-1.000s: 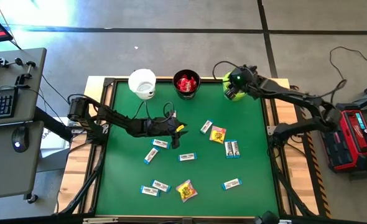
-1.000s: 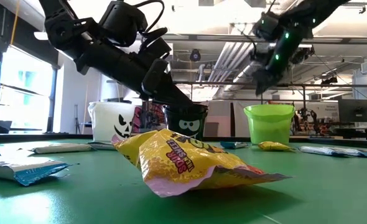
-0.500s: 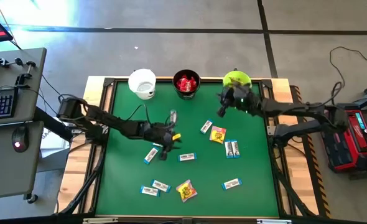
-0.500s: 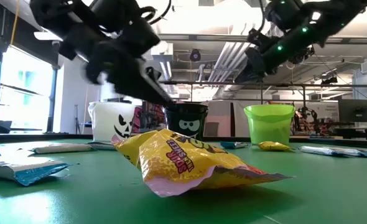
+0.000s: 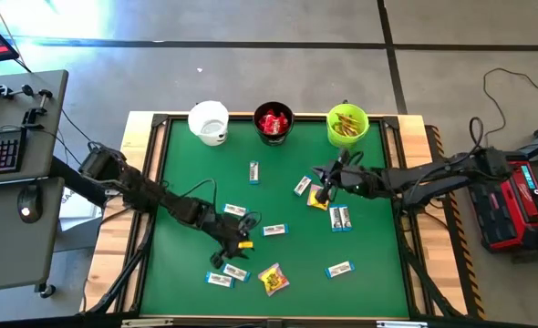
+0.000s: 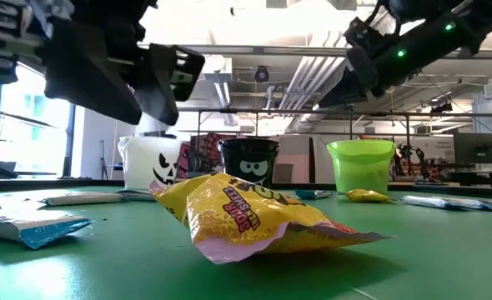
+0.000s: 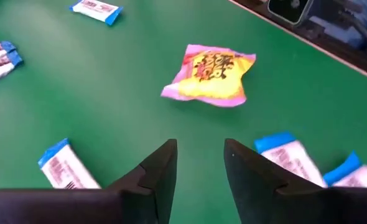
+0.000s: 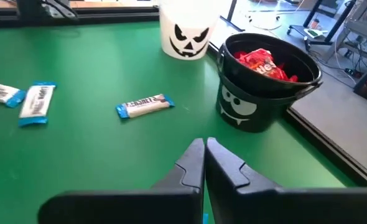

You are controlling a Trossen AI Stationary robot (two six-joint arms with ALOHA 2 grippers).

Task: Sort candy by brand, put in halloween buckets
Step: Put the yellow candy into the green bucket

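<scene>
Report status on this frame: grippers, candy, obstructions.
Left gripper open, empty, above white-and-blue bars. Right gripper shut, empty, over mid-table. Red packets in the black pail; much candy unsorted. Nothing blocking.

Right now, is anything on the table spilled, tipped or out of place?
Nothing looks damaged or tipped: the white bucket, black bucket and green bucket stand upright. One bar lies alone near the black bucket, apart from the other candy.

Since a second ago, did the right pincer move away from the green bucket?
Yes. The right pincer came off the green bucket and moved toward the table's middle, over the yellow-and-pink candy.
</scene>
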